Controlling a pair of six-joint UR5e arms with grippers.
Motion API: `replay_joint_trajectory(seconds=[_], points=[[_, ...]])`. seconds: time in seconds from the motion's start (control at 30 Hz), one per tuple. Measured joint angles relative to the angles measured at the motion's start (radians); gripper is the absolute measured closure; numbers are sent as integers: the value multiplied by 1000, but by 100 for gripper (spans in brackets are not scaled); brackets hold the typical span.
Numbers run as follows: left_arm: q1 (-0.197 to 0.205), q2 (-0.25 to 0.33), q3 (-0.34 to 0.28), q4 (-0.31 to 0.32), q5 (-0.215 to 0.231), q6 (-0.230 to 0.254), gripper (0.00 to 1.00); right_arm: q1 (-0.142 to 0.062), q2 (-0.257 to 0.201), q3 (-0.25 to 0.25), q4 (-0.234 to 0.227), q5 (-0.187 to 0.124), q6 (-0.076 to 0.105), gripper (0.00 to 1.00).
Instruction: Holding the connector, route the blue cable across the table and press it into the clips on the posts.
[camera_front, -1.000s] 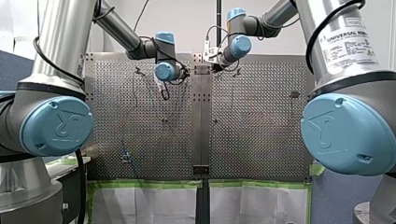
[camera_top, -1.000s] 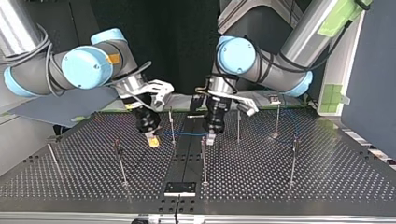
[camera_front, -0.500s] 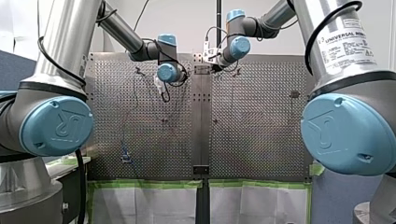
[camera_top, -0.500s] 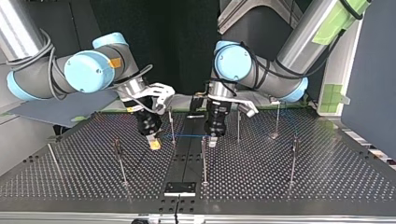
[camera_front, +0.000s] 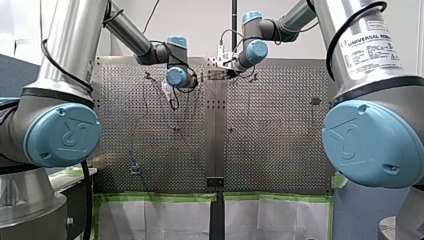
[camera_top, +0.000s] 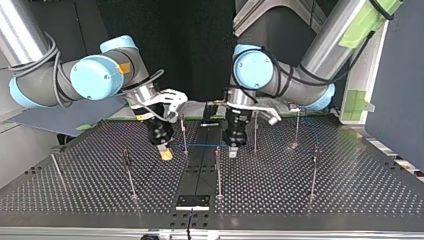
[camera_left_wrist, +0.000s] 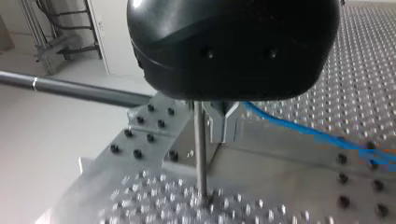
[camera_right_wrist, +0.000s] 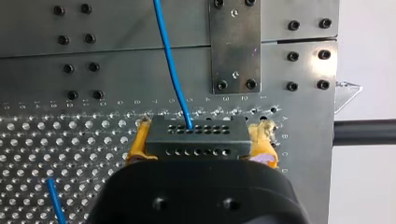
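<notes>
right jaws clamp the connector (camera_right_wrist: 196, 137) between yellow pads (camera_right_wrist: 136, 142); the cable (camera_top: 200, 145) runs level from it across the surface (camera_top: 300, 200) to the left jaws, closed on it just beside a post (camera_left_wrist: 200, 154) (probably the next clip's).

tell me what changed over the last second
My left gripper slid toward the top view's right along the blue cable, which drew straighter. My right gripper barely moved, fingers still shut on the connector. The posts stayed put.

Right pincer (camera_right_wrist: 198, 137) clamped; left pincer (camera_top: 233, 150) seemingly points downward.
</notes>
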Motion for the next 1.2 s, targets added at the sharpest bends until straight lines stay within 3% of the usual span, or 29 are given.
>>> replay_joint_trajectory(seconds=[0.27,0.7,0.9,1.2], points=[[65,4,0,-17,4,2,100,0,1,-4,1,-6,-11,100],[169,39,-6,-45,61,37,100,9,-1,-8,8,-6,-19,100],[162,64,-28,-53,68,55,100,19,-20,-5,13,-6,-18,100],[127,66,-53,-44,118,73,100,24,-39,15,13,-4,-14,100]])
